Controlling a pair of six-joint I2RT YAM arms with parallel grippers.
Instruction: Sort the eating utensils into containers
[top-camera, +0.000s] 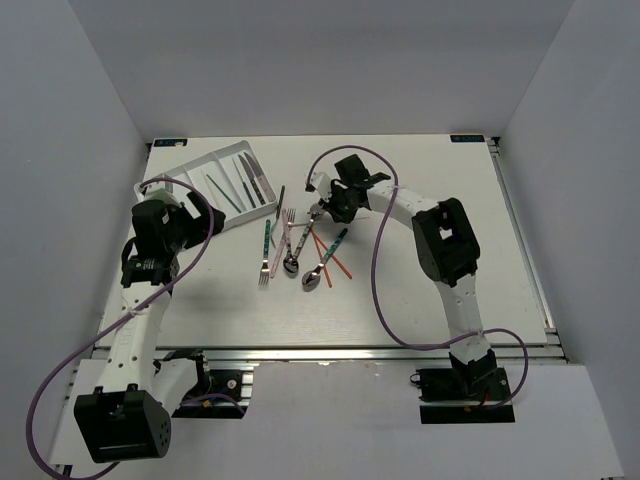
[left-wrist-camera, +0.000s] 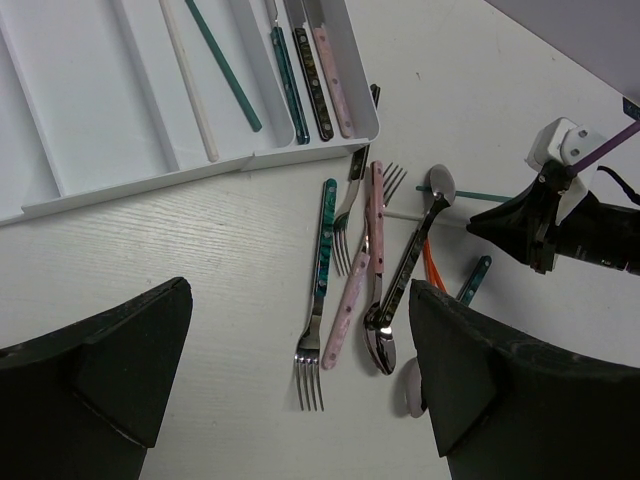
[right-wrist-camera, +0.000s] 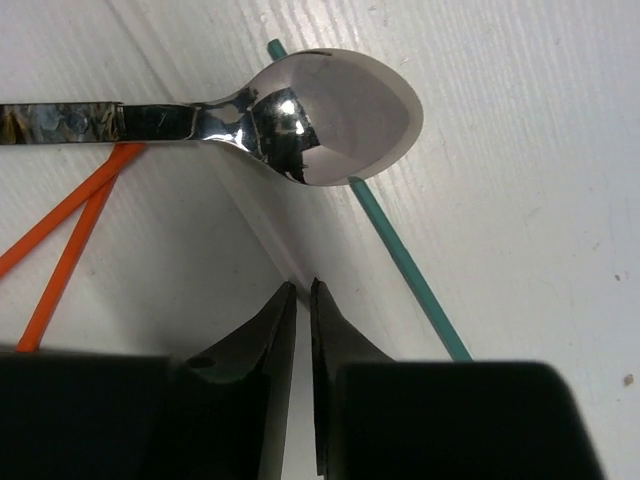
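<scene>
The white tray (top-camera: 200, 180) sits at the back left; in the left wrist view (left-wrist-camera: 150, 180) it holds a pale and a teal chopstick (left-wrist-camera: 225, 65) and three knives (left-wrist-camera: 312, 80). Loose utensils (top-camera: 295, 250) lie mid-table: a teal fork (left-wrist-camera: 322, 270), pink-handled pieces (left-wrist-camera: 350, 290), a black-handled spoon (right-wrist-camera: 330, 115), orange chopsticks (right-wrist-camera: 70, 215) and a teal chopstick (right-wrist-camera: 400, 260). My right gripper (top-camera: 318, 212) (right-wrist-camera: 302, 285) is down at the pile's far end, closing on a pale chopstick (right-wrist-camera: 265, 235). My left gripper (top-camera: 212, 222) (left-wrist-camera: 300, 290) is open and empty, above the table beside the tray.
White walls close in the table on the left, back and right. The right arm's purple cable (top-camera: 380, 250) loops over the table right of the pile. A metal rail (top-camera: 330, 352) runs along the near edge.
</scene>
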